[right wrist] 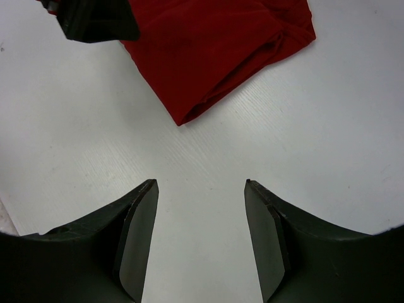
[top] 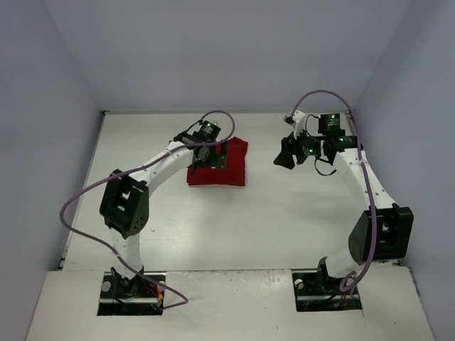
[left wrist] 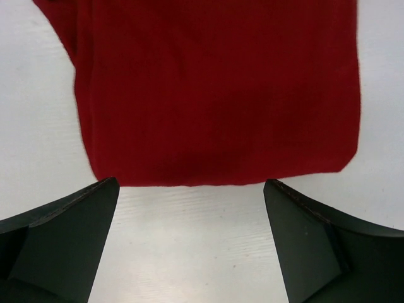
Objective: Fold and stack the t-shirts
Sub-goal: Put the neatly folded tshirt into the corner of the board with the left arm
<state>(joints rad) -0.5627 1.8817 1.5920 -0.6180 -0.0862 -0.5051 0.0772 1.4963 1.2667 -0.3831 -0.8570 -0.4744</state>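
On the far middle of the white worktop (top: 270,213), a little toward my left arm, lies the t-shirt (top: 231,170): dark red and folded into a compact, nearly rectangular pad with a sleeve-like flap sticking out at the far right corner. The edge nearest my left wrist camera is a straight fold with softly rounded corners, and one side steps inward in layers. My left gripper (left wrist: 189,189) hangs over that edge, jaws spread wide with only bare worktop between them. My right gripper (right wrist: 201,186) is well apart to the right, jaws partway apart and holding nothing, with a folded corner of the shirt pointing toward it. Bare worktop surrounds the shirt on every side, and a strip of it lies between the shirt and the back wall (top: 227,57). The cloth is matt and finely knit with a few shallow creases. The worktop shows faint wood grain under white paint. My jaws are matt black wedges.
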